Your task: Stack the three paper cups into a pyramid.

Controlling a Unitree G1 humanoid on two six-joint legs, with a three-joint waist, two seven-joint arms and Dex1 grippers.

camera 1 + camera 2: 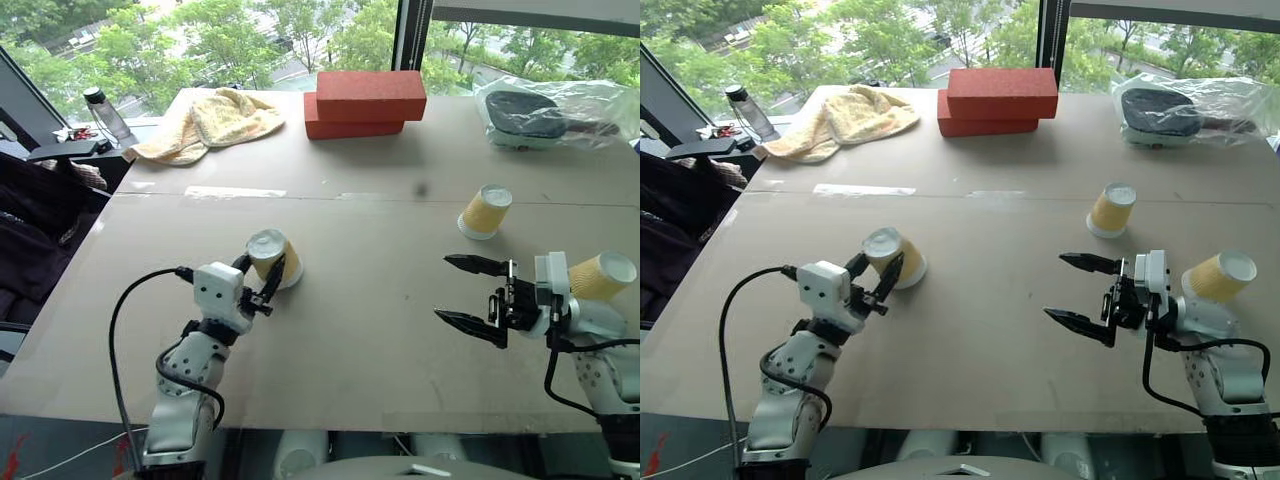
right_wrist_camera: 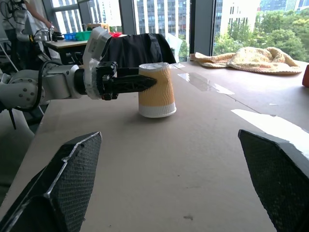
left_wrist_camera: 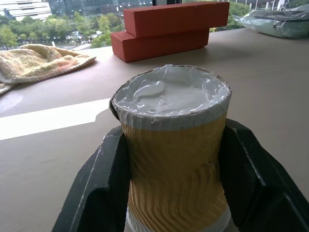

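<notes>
Three yellow ribbed paper cups are on the brown table (image 1: 350, 330). One cup (image 1: 270, 256) stands upside down at the left, rim on the table, and my left gripper (image 1: 262, 272) is shut on its wall; in the left wrist view the black fingers (image 3: 104, 179) press both sides of this cup (image 3: 171, 159). A second cup (image 1: 485, 212) stands upside down at the right. The third cup (image 1: 602, 276) stands upside down just behind my right wrist. My right gripper (image 1: 443, 289) is open, holds nothing and points left, well short of the held cup (image 2: 155, 89).
Two stacked red bricks (image 1: 365, 102) and a yellow towel (image 1: 210, 120) lie at the back. A plastic bag with a dark object (image 1: 545, 112) sits at the back right. A bottle (image 1: 105, 115) and a dark chair (image 1: 40, 200) are beyond the left edge.
</notes>
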